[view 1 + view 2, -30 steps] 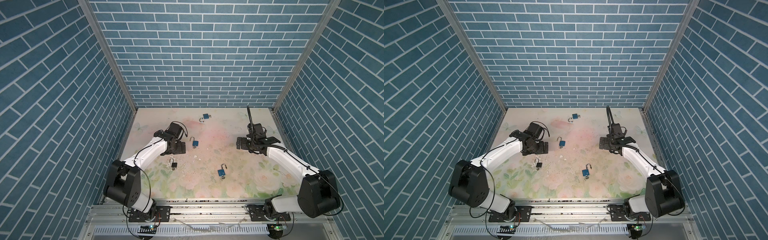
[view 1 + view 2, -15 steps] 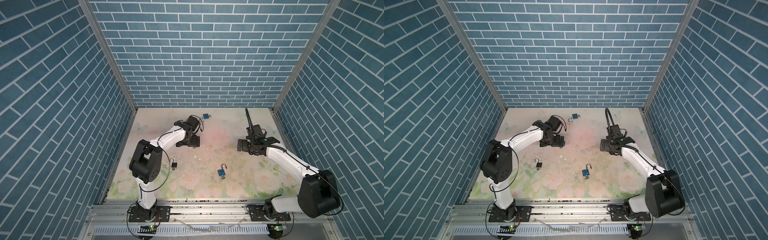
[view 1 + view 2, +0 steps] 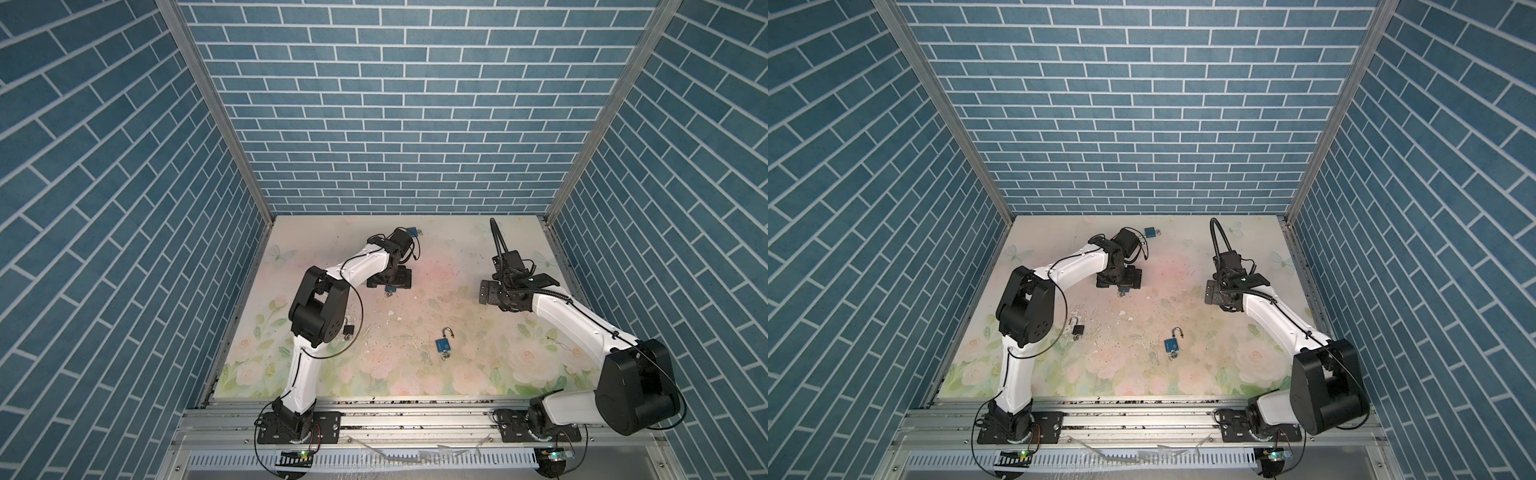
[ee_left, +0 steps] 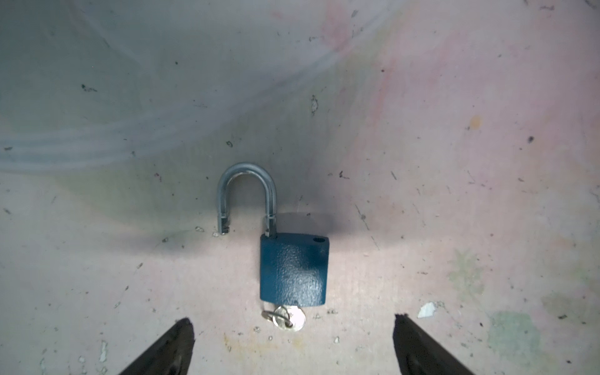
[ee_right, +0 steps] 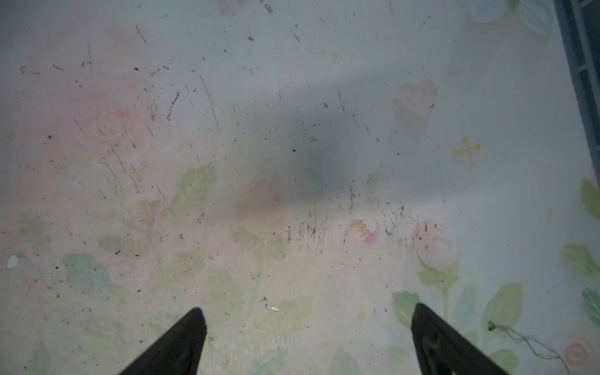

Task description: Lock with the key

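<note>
Black padlock (image 3: pixel 1077 329): lies on the table (image 3: pixel 457 249) near my left elbow with its loop standing open. In a top view my arm partly covers it.

Left gripper (image 4: pixel 292 319): my fingers (image 4: pixel 172 347) are spread wide and hold nothing. It hangs low over the blue padlock, at the middle of the table in both top views (image 3: pixel 390 283).

Blue padlock (image 4: pixel 292 269): lies flat on the table straight ahead of my left fingertips, which stand to either side of its key end and touch neither it nor the key. From above only its lower edge shows below my gripper (image 3: pixel 390 289).

Shackle (image 4: pixel 246 191): open. One leg sits in the body and the free end is swung out to the side, clear of its hole.

Key (image 4: pixel 290 317): stuck in the bottom of the blue padlock, with a small ring on it, and it lies between my two left fingertips.

Far padlock (image 3: pixel 412 231): blue, near the back wall, just beyond my left wrist. It is too small to tell how its loop stands.

Near padlock (image 3: pixel 443 345): blue, toward the front of the table between my two arms, loop open, key and ring at its lower end.

Right gripper (image 5: pixel 308 308): my fingers are spread wide over bare table with nothing between them. It is well apart from every padlock (image 3: pixel 489 293).

Thread (image 5: pixel 526 341): a thin dark strand lies on the table beside my right gripper.
</note>
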Controlling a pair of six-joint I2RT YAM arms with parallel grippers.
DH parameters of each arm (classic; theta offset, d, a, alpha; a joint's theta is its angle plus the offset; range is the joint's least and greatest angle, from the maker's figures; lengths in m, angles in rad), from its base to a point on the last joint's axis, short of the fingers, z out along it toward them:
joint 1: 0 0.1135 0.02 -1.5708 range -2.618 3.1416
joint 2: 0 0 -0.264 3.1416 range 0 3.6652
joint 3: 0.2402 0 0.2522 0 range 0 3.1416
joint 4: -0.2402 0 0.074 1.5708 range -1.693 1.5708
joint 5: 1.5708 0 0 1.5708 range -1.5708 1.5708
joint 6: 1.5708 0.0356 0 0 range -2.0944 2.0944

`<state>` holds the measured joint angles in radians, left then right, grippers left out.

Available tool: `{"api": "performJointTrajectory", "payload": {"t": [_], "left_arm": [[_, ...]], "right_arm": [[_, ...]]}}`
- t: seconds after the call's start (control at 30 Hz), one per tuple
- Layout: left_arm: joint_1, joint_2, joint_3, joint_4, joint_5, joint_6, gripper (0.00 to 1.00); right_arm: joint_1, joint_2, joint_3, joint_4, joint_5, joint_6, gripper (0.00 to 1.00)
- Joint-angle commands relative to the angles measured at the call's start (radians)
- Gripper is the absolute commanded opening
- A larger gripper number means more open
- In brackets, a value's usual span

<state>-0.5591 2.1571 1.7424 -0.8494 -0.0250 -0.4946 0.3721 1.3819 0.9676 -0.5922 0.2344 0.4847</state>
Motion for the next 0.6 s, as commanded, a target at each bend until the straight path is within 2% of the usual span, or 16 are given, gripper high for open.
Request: {"api": "performJointTrajectory", "payload": {"t": [0.0,0.57], "left_arm": [[-0.016,0.034,0.037,-0.034,-0.018,-0.005,0.96],[-0.021,0.163,0.143,-0.049,-0.022,0.005,0.86]], "right_arm": [[0.005,0.0,-0.001,-0.023,0.036,0.059,0.99],[0.005,-0.085,-0.076,0.002,0.051,0.089,0.99]]}}
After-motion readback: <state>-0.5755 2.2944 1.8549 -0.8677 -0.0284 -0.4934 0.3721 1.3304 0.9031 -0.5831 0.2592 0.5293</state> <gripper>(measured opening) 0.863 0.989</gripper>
